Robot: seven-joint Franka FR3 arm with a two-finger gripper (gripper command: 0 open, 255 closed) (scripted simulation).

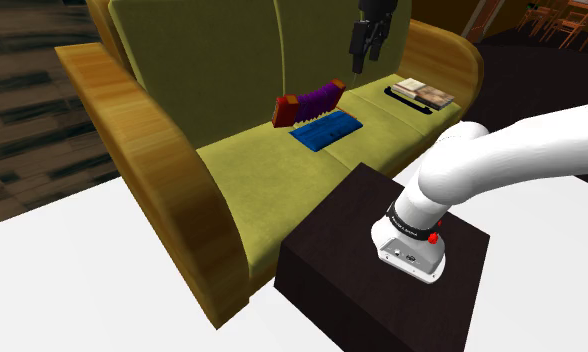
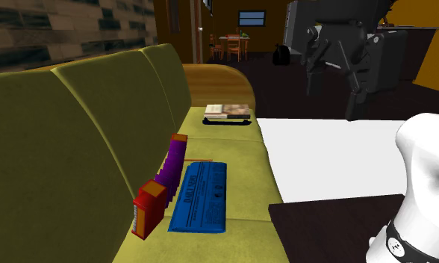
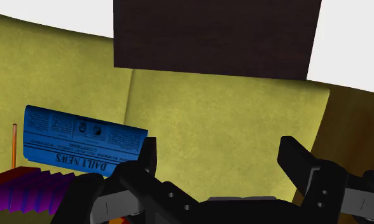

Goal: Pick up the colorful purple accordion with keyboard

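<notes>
Purple accordion (image 1: 308,104), red ends, stretched out, on sofa seat

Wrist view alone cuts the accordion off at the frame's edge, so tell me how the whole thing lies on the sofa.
Observer: The purple accordion lies along the foot of the sofa backrest, with a reddish block at each end. The blue newspaper lies flat on the seat in front of it.
Operator: Now give me the end effector's height.
Observer: The end effector hangs well above the seat, open, touching nothing.
Operator: Report anything else on the seat.
Observer: A stack of books on a black tray sits farther along, apart from the accordion.
</notes>
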